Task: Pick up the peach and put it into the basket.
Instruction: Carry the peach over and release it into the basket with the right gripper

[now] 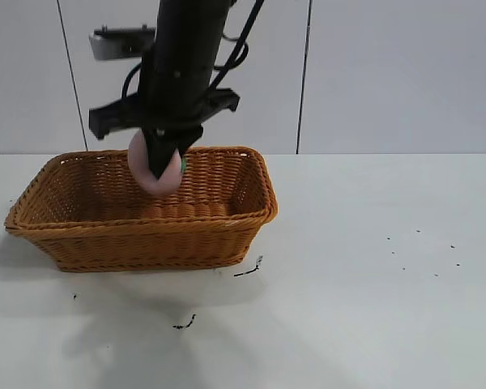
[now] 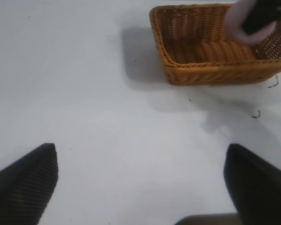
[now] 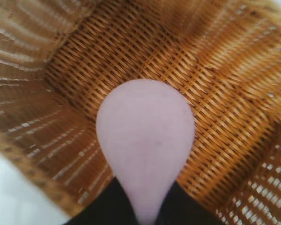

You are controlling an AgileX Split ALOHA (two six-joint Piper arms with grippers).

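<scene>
One small pale pink toy peach (image 1: 151, 174) hangs clamped in the right gripper (image 1: 164, 166) above the open middle of one large orange-brown woven wicker basket (image 1: 146, 235) on a white table (image 1: 373, 284) flecked with dark specks (image 1: 184, 324). Only the left wrist view shows the left gripper (image 2: 140, 183), its fingers spread wide over bare tabletop, well apart from the basket.

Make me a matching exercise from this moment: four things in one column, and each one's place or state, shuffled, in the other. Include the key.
Column 1:
1. peach
2. basket
3. right gripper
4. left gripper

Column 2:
A. open above bare table
B. standing on the table, nothing lying in it
C. shut on the fruit
D. held above the wicker interior

Pairs: 1-D, 2-B, 3-C, 4-A
</scene>
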